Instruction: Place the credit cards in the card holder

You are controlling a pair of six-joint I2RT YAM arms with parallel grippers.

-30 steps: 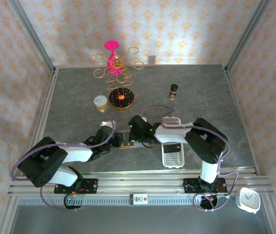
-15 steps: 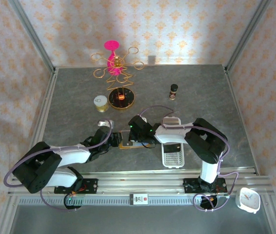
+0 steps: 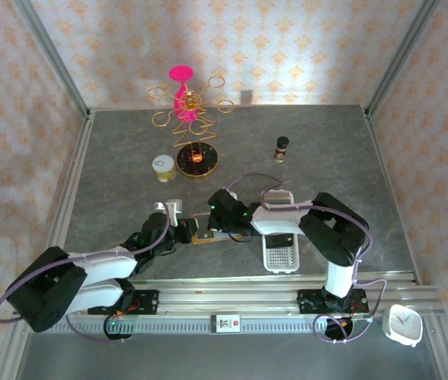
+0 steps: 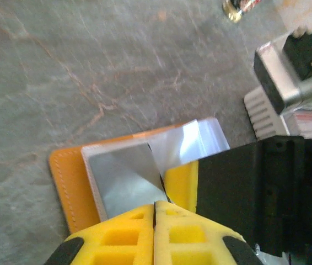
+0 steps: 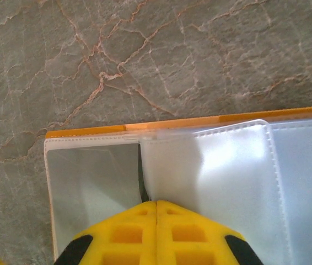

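- Card holder [image 4: 66, 185], orange, lay open and flat on the grey counter [image 3: 327, 166], toward 6 o'clock from the counter's middle, between the two tools.
- Its clear inner sleeves [image 5: 211, 176] were spread out. In the left wrist view they ran toward 2 o'clock from the orange cover.
- One grey credit card [image 4: 124, 179] sat in the white-edged pocket at the end of the card holder nearer to the left arm.
- The left tool [image 4: 155, 212] had its yellow fingers pressed together with no gap, and the tips were raised a little above the holder, not touching the card.
- The right tool [image 5: 156, 208] was also closed, finger against finger. Its tips rested at the seam between the pocket with the card and the next clear sleeve. It was not clear whether it held the sleeve's edge.
- The two tools faced each other across the holder, very near. The black body of the right one stood at 3 o'clock in the left wrist view.
- A long white slotted tray [image 3: 280, 252] lay just beside the holder at 3 o'clock in the top view, partly under the right arm.
- Farther back stood a small dark bottle [image 3: 282, 147] at 1 o'clock from the holder, a small yellow jar [image 3: 163, 167] at 11 o'clock, a round dark disc [image 3: 197, 160] beside the jar, and a wire stand with a pink top [image 3: 183, 96] at 12 o'clock, by the far edge.
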